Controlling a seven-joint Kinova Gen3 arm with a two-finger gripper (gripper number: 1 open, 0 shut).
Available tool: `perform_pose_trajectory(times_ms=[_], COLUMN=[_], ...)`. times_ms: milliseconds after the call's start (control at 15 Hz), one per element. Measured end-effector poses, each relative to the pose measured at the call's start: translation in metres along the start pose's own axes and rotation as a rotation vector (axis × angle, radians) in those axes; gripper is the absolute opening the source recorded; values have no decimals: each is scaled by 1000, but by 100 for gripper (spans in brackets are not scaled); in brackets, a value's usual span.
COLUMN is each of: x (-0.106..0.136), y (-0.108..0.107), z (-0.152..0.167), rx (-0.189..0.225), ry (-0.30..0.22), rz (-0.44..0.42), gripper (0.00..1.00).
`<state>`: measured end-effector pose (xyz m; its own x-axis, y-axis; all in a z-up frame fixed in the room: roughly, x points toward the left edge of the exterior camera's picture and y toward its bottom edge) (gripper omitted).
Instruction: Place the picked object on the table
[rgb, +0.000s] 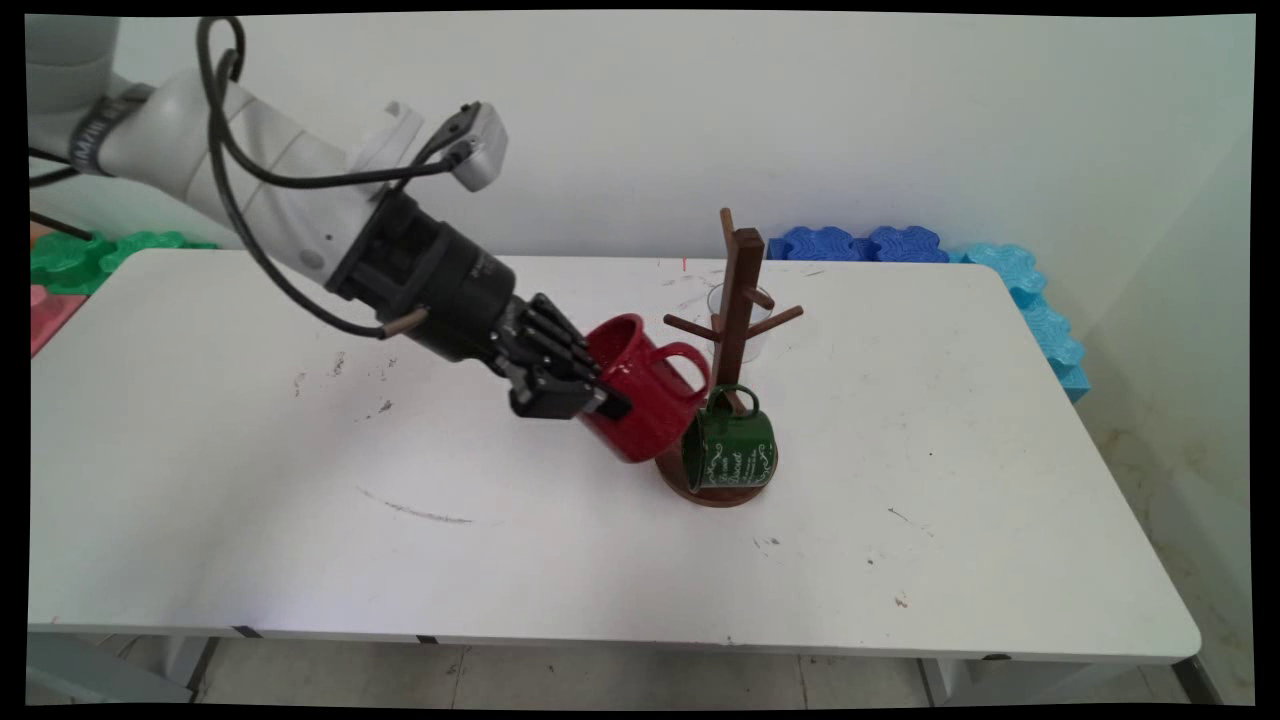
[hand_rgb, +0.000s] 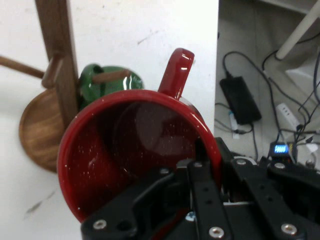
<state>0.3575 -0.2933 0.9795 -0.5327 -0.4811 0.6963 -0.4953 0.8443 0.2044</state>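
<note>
Your gripper clamps the red mug's rim, tilted above the bench, just short of the wooden mug tree holding a green mug.

A clear glass stands behind the wooden mug tree; foam tiles line the wall.

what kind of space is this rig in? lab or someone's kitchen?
Likely a robot lab or test room, not a kitchen: a bare white table against a plain wall, foam mats on the floor behind it, and cables with a power strip on the floor beside it.
</note>
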Motion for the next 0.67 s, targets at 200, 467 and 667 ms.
perform_pose_trajectory(times_ms=[200, 467, 667], x=[-7, -16, -21], y=[-5, -15, -27], z=[-10, -21, -27], rx=[27, 76, 129], ry=[-34, -76, -111], rz=[17, 37, 49], gripper=[0, 0, 0])
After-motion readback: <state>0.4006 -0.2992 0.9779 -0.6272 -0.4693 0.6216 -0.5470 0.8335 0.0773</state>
